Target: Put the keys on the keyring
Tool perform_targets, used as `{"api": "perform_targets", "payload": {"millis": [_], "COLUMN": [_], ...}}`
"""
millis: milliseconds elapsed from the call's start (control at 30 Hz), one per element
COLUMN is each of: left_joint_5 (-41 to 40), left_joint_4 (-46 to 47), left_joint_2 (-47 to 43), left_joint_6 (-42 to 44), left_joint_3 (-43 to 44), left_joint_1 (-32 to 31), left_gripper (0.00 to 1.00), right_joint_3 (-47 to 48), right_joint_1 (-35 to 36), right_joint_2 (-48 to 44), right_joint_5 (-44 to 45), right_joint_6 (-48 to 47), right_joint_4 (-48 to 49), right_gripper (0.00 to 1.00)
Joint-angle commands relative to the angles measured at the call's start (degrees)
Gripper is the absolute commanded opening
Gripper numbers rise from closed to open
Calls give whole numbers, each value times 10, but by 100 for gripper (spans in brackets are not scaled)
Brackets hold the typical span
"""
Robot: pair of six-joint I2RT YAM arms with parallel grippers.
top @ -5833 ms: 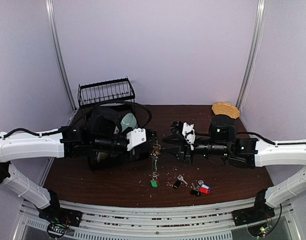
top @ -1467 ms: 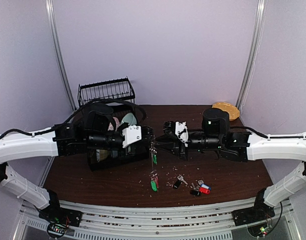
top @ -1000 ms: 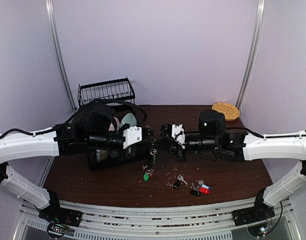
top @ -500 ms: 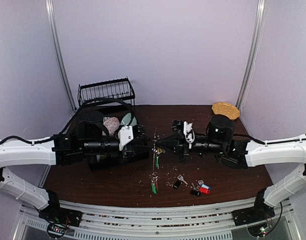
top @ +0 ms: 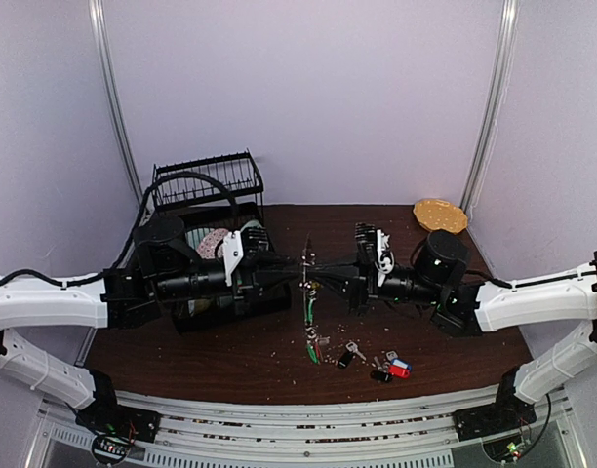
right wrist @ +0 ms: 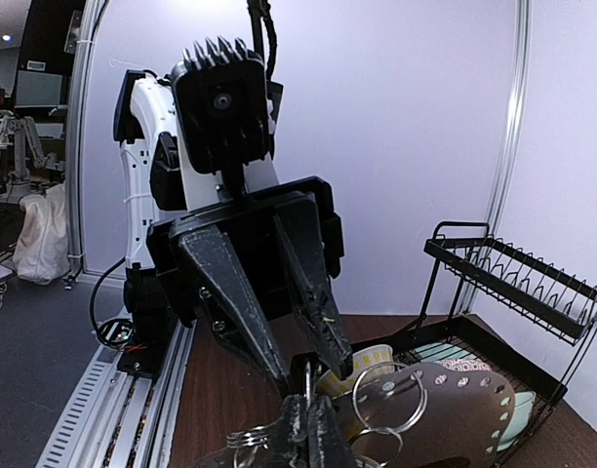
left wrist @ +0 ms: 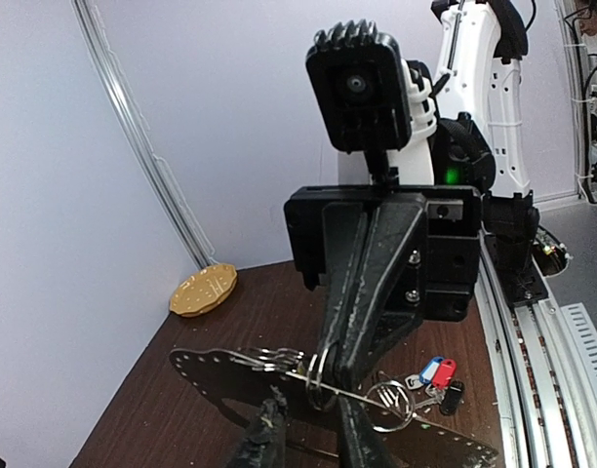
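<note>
One black wire dish rack (top: 206, 181), upper left of the tabletop (top: 181, 356), holds a speckled pink plate (top: 214, 241) and a pale green bowl (right wrist: 521, 409), both partly hidden. At frame centre, one keyring (top: 306, 259) stands edge-on between two tools. The right tool (top: 316, 280) pinches it. The left tool (top: 298, 275) meets it, but I cannot tell its grip. One tan plate (top: 440, 214) sits upper right. Two green-tagged keys (top: 309, 312) hang from the ring. Loose keys (top: 401, 370) tagged red, blue and black lie lower right.

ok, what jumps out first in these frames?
Mid-air, nose to nose: the right gripper pinches the keyring, green-tagged keys dangling, while the left gripper has its jaws apart around it. Then the loose keys on the table near the front, and the black rack back left.
</note>
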Motion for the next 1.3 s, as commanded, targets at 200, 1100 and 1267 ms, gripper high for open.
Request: {"api": "perform_targets", "payload": {"millis": [200, 1100, 1267], "left_joint_5": [38, -59, 13], "left_joint_4": [20, -187, -223], "left_joint_2": [25, -23, -33], "left_joint_6": [-12, 307, 378], "left_joint_3": [25, 21, 30], "left_joint_1": [0, -1, -1], "left_gripper": [14, 0, 0], "right_joint_3": [13, 21, 50], "right_joint_1": [4, -68, -37], "right_joint_2": [1, -91, -92], "right_joint_5": [-14, -59, -31], "right_joint_6": [1, 10, -82], "right_joint_4": [28, -282, -330], "right_gripper": [0, 37, 33]}}
